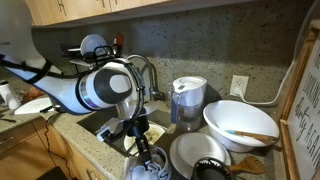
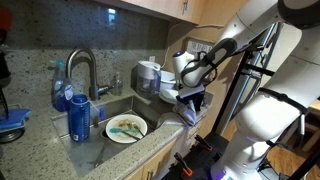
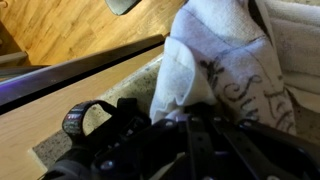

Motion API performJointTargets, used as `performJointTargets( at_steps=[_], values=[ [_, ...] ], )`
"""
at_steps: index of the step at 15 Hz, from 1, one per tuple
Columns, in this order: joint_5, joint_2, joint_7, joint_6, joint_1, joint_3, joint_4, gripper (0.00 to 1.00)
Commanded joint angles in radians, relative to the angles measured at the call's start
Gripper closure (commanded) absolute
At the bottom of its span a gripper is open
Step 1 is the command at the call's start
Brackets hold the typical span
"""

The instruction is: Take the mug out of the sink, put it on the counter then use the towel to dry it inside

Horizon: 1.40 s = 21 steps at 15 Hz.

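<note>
The counter [image 2: 42,150] fills the lower left of an exterior view, and the sink [image 2: 120,104] is cut into its middle. In the sink I see a plate [image 2: 127,127] and a blue bottle [image 2: 78,115], but no mug. The arm [image 1: 105,85] comes in from the left of an exterior view and bends down to the counter's near edge, at the lower middle of the frame. The towel [image 3: 225,55] takes the upper right of the wrist view, bunched up, with dark script on it. It comes out directly from between the dark fingers of the gripper [image 3: 188,125], which is fully closed and has the towel pinched. The mug I cannot separate with certainty. A white surface [image 3: 297,60] at the right edge of the wrist view is folded cloth. I judge that the mug stands on the counter just ahead of the fingertips, under the cloth. If so, its opening lies along the gripper's own axis, and the drying needs a push and a turn along this line.
</note>
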Motion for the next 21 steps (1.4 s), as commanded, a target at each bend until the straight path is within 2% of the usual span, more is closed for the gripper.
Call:
performJointTargets(
  at_steps=[1, 8, 21],
  values=[
    [-0.052, 0.008, 0.04, 0.062, -0.005, -0.015, -0.052, 0.99],
    [-0.053, 0.024, 0.018, 0.078, -0.008, -0.033, -0.036, 0.99],
    [-0.087, 0.096, -0.032, 0.092, -0.042, -0.117, 0.081, 0.99]
  ],
)
